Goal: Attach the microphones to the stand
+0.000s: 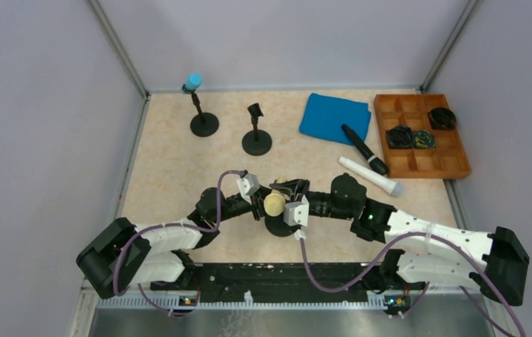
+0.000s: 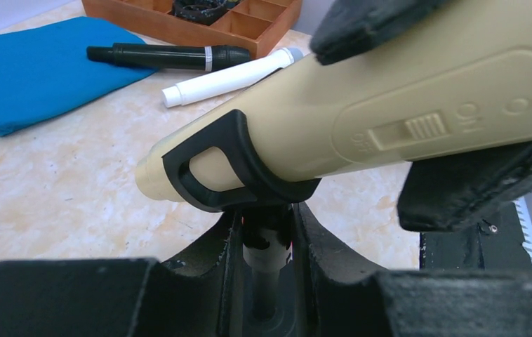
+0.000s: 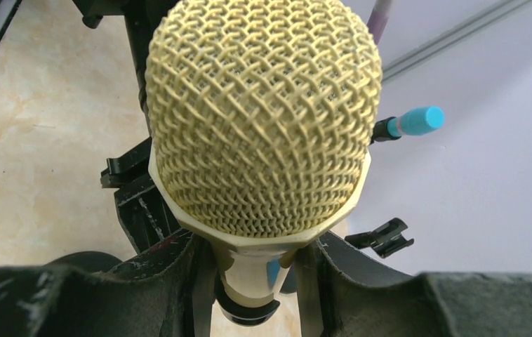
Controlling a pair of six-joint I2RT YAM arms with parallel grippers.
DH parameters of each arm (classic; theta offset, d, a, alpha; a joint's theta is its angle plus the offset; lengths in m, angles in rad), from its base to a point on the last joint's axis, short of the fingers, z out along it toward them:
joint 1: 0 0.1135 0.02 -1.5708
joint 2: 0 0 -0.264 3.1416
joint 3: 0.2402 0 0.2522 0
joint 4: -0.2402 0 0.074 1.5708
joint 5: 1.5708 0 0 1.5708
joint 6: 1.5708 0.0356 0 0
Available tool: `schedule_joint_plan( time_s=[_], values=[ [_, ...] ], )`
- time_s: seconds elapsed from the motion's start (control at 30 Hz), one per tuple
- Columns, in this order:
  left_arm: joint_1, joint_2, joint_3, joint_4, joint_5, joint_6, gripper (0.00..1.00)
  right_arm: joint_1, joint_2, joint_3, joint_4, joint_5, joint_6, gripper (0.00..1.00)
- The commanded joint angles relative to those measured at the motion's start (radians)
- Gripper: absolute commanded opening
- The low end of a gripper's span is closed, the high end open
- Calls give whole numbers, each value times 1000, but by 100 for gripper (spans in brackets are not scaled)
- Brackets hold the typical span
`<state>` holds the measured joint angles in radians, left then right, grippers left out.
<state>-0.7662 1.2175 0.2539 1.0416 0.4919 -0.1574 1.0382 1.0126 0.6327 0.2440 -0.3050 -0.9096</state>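
Two grippers meet at the near stand (image 1: 277, 227). The left gripper (image 2: 268, 235) is clamped on its post. The right gripper (image 3: 256, 263) pinches the cream microphone (image 2: 361, 105), which sits tilted in the black clip (image 2: 210, 165). The black microphone (image 1: 363, 148) and white microphone (image 1: 370, 175) lie by the blue cloth (image 1: 335, 117).

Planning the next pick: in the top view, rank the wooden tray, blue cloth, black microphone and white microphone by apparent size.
1. wooden tray
2. blue cloth
3. white microphone and black microphone: too alike to rank
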Motion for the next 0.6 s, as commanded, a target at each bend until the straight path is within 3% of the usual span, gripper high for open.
schedule_joint_plan(
  time_s=[0.0,0.57],
  values=[
    [-23,-73,-20,115,226,24,0,-154,121,-63,-405,337,-43,0],
    [8,-180,-42,-17,152,77,0,-167,221,-34,-453,339,-21,0]
  ],
)
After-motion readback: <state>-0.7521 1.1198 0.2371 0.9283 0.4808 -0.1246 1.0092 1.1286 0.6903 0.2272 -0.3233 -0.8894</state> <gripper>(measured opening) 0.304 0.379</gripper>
